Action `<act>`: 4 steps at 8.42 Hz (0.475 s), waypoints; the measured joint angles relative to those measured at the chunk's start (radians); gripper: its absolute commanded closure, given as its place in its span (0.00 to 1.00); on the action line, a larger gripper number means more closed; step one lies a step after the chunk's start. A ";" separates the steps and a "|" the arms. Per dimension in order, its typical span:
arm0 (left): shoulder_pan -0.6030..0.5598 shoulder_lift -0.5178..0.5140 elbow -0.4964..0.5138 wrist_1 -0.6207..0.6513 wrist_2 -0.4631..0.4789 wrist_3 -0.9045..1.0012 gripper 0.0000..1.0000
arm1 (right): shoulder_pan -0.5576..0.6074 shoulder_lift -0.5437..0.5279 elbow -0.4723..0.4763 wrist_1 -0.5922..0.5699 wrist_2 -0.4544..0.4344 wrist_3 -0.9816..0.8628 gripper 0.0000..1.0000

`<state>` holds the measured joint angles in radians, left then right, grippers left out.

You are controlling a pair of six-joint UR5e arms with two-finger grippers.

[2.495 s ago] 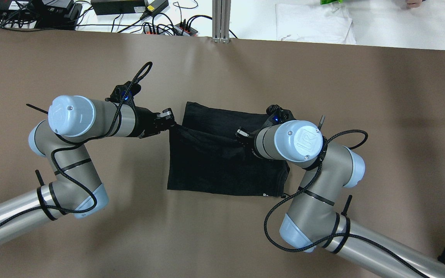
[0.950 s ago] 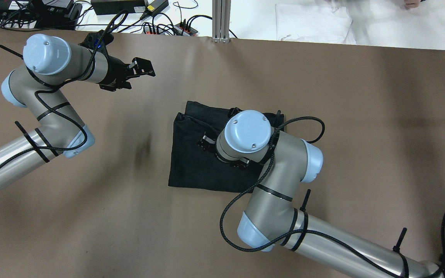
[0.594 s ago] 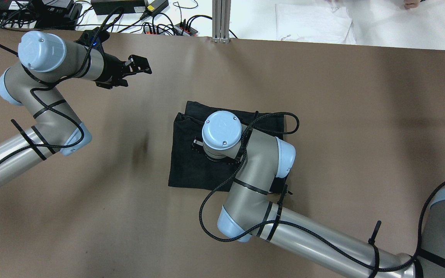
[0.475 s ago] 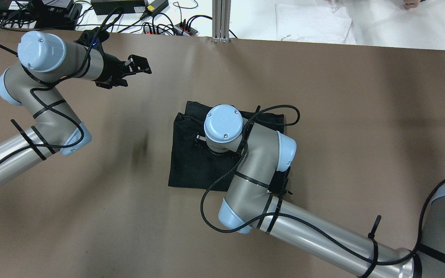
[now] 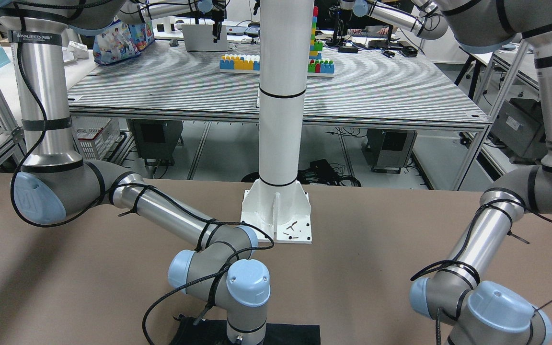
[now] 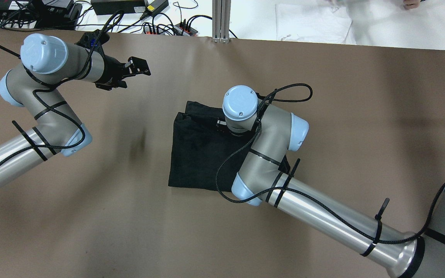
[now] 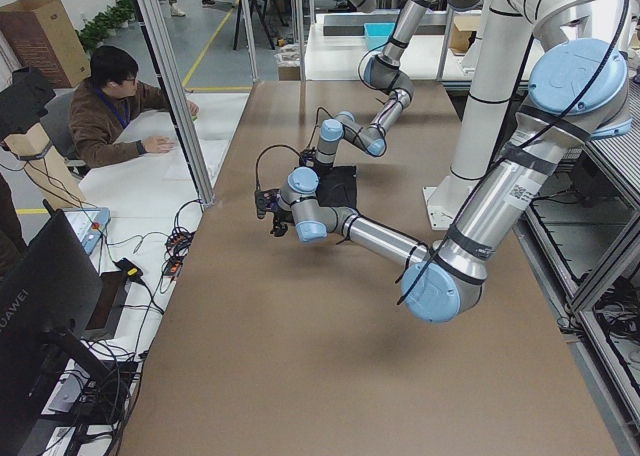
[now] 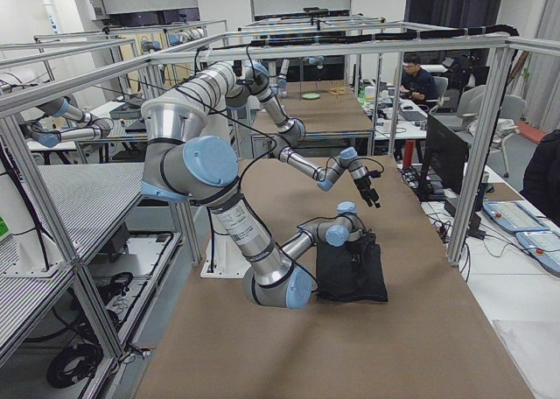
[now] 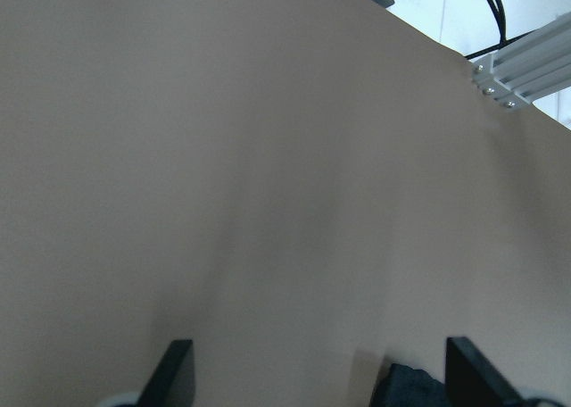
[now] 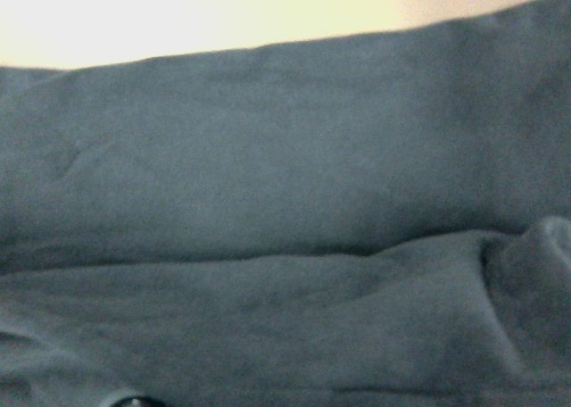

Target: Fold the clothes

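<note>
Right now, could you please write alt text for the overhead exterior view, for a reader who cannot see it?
A folded black garment lies on the brown table, and the right arm reaches over it, its wrist pointing down near the garment's far edge. The left gripper hangs open and empty above bare table at the upper left.

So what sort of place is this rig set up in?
Likely a robotics lab: more robot arms at neighbouring tables, toy bricks on one, a person seated at a side desk.
</note>
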<state>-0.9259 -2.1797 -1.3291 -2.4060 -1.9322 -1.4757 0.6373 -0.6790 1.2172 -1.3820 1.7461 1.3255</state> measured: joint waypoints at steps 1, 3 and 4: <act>0.002 -0.002 0.007 0.000 0.001 -0.001 0.00 | 0.031 0.001 -0.039 0.021 0.000 -0.038 0.06; 0.005 -0.005 0.015 -0.001 0.002 -0.001 0.00 | 0.109 0.003 -0.092 0.045 0.002 -0.149 0.06; 0.004 -0.006 0.018 -0.001 0.002 0.000 0.00 | 0.141 0.004 -0.117 0.056 0.003 -0.195 0.06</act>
<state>-0.9215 -2.1858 -1.3113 -2.4068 -1.9299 -1.4761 0.7783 -0.6752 1.1004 -1.3264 1.7492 1.1301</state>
